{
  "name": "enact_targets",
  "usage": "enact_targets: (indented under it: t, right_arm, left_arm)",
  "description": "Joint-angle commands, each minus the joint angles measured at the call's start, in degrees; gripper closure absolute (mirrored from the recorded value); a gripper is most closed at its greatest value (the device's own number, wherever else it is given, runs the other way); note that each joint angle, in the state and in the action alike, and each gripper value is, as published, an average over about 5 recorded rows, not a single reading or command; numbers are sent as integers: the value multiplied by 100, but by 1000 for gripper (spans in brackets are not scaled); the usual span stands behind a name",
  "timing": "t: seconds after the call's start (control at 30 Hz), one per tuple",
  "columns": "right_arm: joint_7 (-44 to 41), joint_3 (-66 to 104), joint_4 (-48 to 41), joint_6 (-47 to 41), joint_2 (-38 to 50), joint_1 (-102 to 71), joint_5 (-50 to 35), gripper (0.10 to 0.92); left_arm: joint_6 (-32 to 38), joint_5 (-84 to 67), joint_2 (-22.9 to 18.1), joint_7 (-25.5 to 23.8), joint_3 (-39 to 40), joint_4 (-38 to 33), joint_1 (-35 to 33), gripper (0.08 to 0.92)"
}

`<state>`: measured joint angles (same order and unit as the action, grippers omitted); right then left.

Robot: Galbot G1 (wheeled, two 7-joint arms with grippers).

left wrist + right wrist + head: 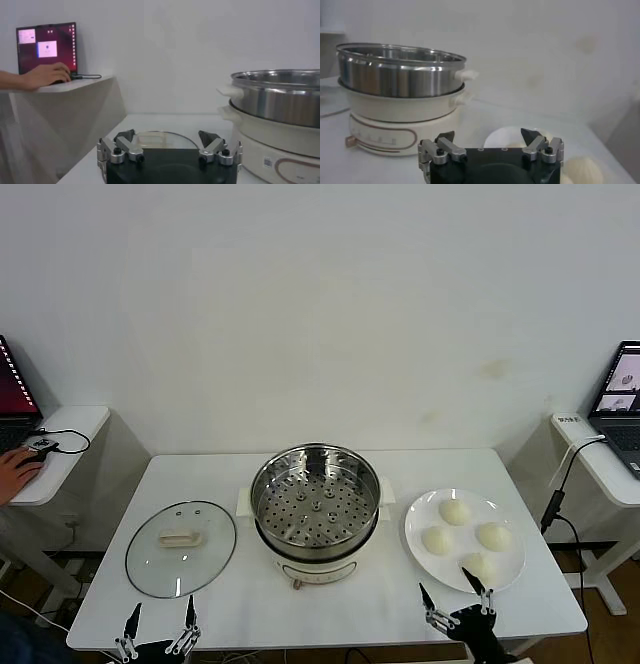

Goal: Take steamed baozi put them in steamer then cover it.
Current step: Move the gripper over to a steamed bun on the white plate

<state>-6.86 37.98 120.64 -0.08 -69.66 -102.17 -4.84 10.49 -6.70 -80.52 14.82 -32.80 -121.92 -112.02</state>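
We start with the surface, white, carrying everything. At its centre sits the steamer, uncovered, perforated tray bare, no baozi inside yet. Left of it the lid lies flat, handle up. Right of it the plate holds four baozi, close together but apart, none stacked.

Both arms hover at the near edge. Left end effector is just in front of the lid, jaws fully spread, nothing held. Right end effector is at the plate's near rim, jaws likewise wide, empty; its near fingertip overlaps the closest bun in the head view, contact unclear.

Step in hand, as we judge it: first pick w/ right arm. Recommended procedure:
- Take the nearest bun first; avoids reaching over others.
- Centre jaws on the bun, descend vertically, close gently, since soft dough prob. deforms.
- Lift clear of the steamer wall before traversing.
- Place toward the tray's far side, leaving room for the rest.
- Keep left arm parked until lid step.
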Motion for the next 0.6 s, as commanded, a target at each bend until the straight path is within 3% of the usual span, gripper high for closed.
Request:
enact_targets:
  t: [0.03, 0.3, 0.6]
  right_arm:
    - [-92, 538, 8, -462, 523, 473, 740, 202]
    - [-1214, 895, -565, -1556, 2036, 1670, 1589, 202]
    - [-3344, -496, -2286, -929, 3724, 4094, 2573, 202]
  left_arm:
    - [-542, -11, 42, 106, -14, -143, 19, 177]
    - [-905, 197, 91, 377, -117, -236, 182, 177]
    - [-954, 368, 108, 313, -152, -247, 209, 177]
